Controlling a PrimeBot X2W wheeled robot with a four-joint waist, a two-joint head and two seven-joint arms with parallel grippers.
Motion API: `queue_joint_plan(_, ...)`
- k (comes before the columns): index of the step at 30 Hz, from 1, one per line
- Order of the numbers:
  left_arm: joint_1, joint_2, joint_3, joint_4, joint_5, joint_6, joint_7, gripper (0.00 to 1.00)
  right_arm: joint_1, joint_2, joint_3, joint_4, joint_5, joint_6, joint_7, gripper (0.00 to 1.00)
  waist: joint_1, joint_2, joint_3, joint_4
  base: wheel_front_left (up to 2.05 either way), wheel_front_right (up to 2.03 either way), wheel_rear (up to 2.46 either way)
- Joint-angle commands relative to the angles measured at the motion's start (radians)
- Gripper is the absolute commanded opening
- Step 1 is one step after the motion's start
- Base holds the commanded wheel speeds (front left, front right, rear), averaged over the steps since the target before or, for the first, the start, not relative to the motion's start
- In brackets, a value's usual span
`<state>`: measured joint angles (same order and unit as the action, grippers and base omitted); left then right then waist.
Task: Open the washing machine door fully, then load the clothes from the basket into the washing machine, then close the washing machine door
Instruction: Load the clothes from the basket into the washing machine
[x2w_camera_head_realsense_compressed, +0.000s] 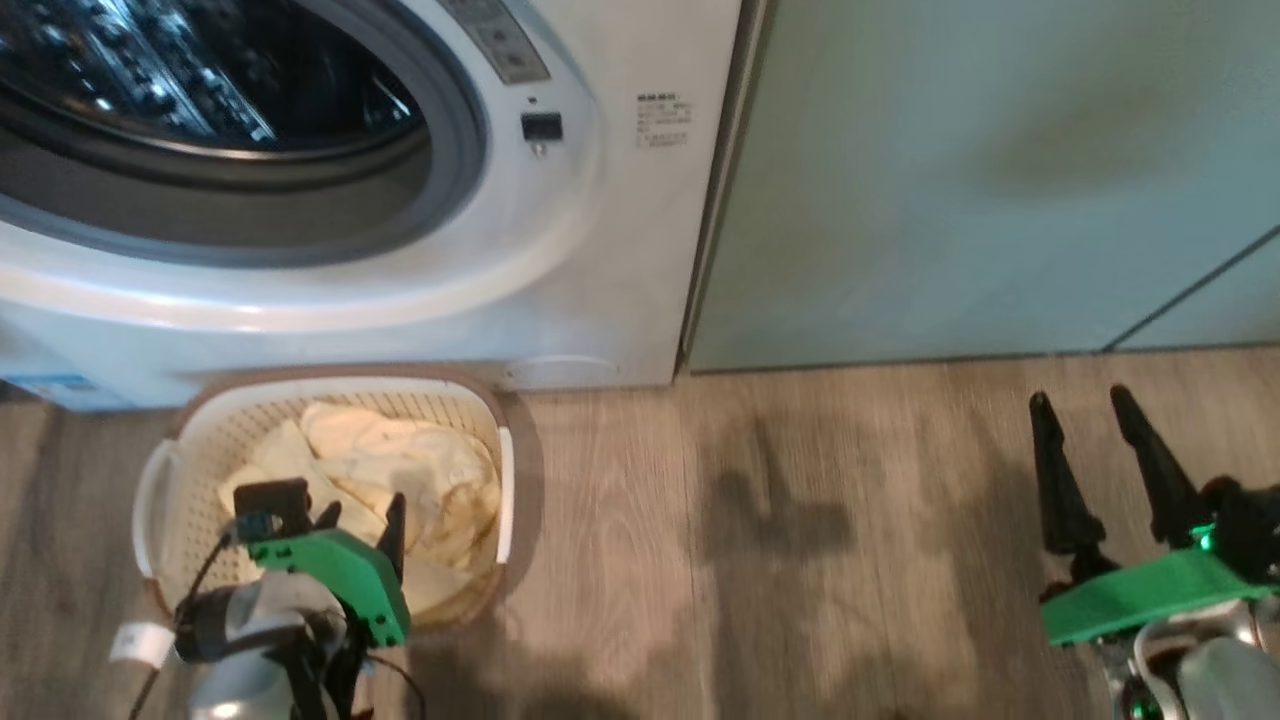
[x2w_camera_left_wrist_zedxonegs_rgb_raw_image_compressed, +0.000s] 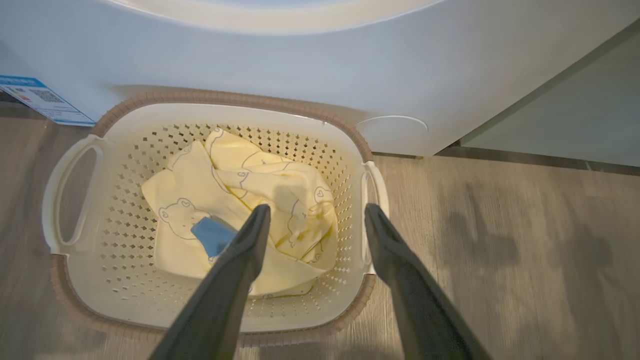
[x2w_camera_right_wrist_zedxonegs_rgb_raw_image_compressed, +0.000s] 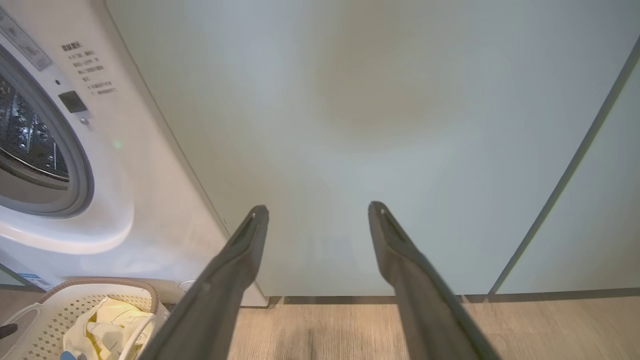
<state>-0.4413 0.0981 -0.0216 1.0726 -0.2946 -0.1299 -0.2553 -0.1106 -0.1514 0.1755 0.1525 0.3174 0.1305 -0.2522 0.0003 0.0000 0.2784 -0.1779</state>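
Note:
The white washing machine (x2w_camera_head_realsense_compressed: 600, 250) stands at the upper left, its mouth uncovered so the steel drum (x2w_camera_head_realsense_compressed: 180, 70) and grey gasket show. The washing machine door is out of view. Against its front on the floor sits the cream basket (x2w_camera_head_realsense_compressed: 330, 385), holding pale yellow clothes (x2w_camera_head_realsense_compressed: 400, 470) with bear prints and a blue patch (x2w_camera_left_wrist_zedxonegs_rgb_raw_image_compressed: 212, 235). My left gripper (x2w_camera_head_realsense_compressed: 360, 512) hangs open just above the basket's right half. In the left wrist view its fingers (x2w_camera_left_wrist_zedxonegs_rgb_raw_image_compressed: 317, 207) straddle the clothes' right edge and the basket wall (x2w_camera_left_wrist_zedxonegs_rgb_raw_image_compressed: 350, 165). My right gripper (x2w_camera_head_realsense_compressed: 1080, 398) is open and empty, far right above the floor.
Pale green cabinet doors (x2w_camera_head_realsense_compressed: 1000, 180) fill the wall right of the washer, and my right gripper (x2w_camera_right_wrist_zedxonegs_rgb_raw_image_compressed: 317, 207) faces them. Bare wood floor (x2w_camera_head_realsense_compressed: 750, 550) lies between the two arms. A blue sticker (x2w_camera_left_wrist_zedxonegs_rgb_raw_image_compressed: 40, 100) marks the washer's lower left corner.

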Motion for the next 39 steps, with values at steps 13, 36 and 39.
queue_joint_plan(13, -0.225, 0.067, 0.015, 0.198, -0.084, 0.000, 0.098, 1.00, -0.122, -0.053, 0.007, -0.058, 0.010, 0.000, -0.010, 1.00, -0.0003, 0.0000, 0.236, -0.009, 0.00, 0.00, 0.00)
queue_joint_plan(36, -0.374, 0.105, 0.055, 0.218, -0.161, 0.136, 0.338, 1.00, -0.209, -0.066, 0.001, -0.089, 0.004, 0.000, -0.010, 1.00, -0.0003, 0.0000, 0.440, -0.014, 0.00, 0.00, 0.00)
queue_joint_plan(39, -0.377, 0.103, 0.060, 0.218, -0.171, 0.141, 0.344, 1.00, -0.211, -0.068, -0.002, -0.091, 0.004, 0.000, -0.010, 1.00, -0.0003, 0.0000, 0.452, -0.015, 0.00, 0.00, 0.00)
